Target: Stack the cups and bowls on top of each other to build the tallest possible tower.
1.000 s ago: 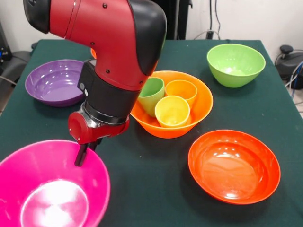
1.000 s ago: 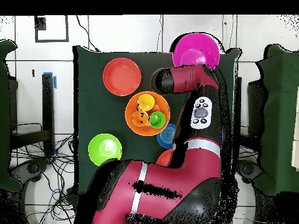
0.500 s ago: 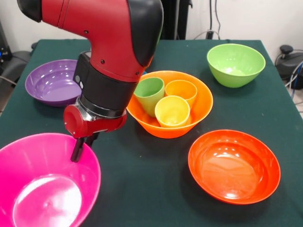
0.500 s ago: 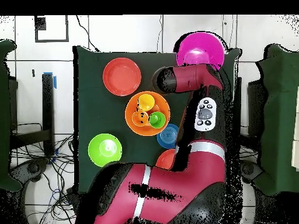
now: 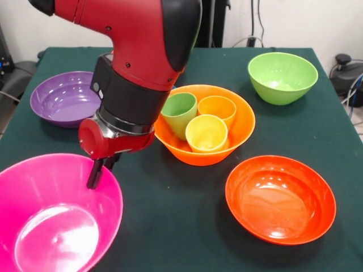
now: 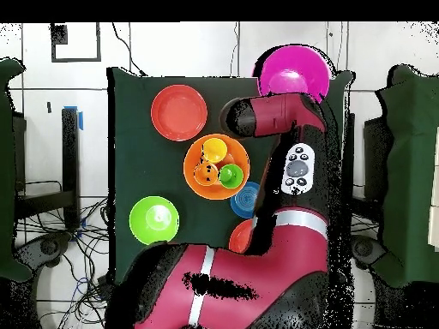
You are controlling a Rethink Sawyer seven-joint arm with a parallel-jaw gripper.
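At the desk's corner, the hand grips the glossy pink bowl's rim, cups nearby.

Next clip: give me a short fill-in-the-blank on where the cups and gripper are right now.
1. The three cups sit inside the ____ bowl.
2. The gripper grips the rim of the ____ bowl.
3. The cup nearest the red-orange bowl is ____.
4. The lime green bowl holds ____ cups.

Missing words: light orange; pink; yellow; no
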